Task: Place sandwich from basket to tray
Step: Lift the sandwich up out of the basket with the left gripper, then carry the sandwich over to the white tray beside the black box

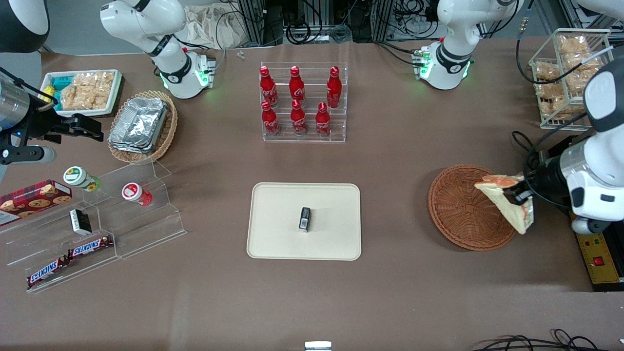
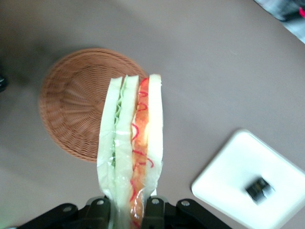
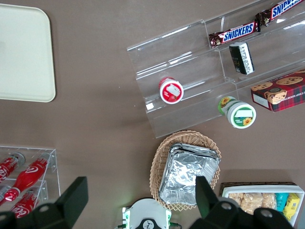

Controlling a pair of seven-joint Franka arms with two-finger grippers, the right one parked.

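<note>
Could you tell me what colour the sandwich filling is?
Red-orange and green, clearest in the left wrist view: sandwich, held by the pincer.

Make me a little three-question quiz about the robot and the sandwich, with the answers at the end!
1. True or false: the tool is shut on the sandwich.
2. What already lies on the tray? A) a small dark packet B) a red bottle C) nothing
3. Fill in: the sandwich hangs above the edge of the round ____.

Key:
1. True; it holds the wrapped wedge by one end.
2. A, the small dark packet.
3. basket, which has nothing in it.
</note>
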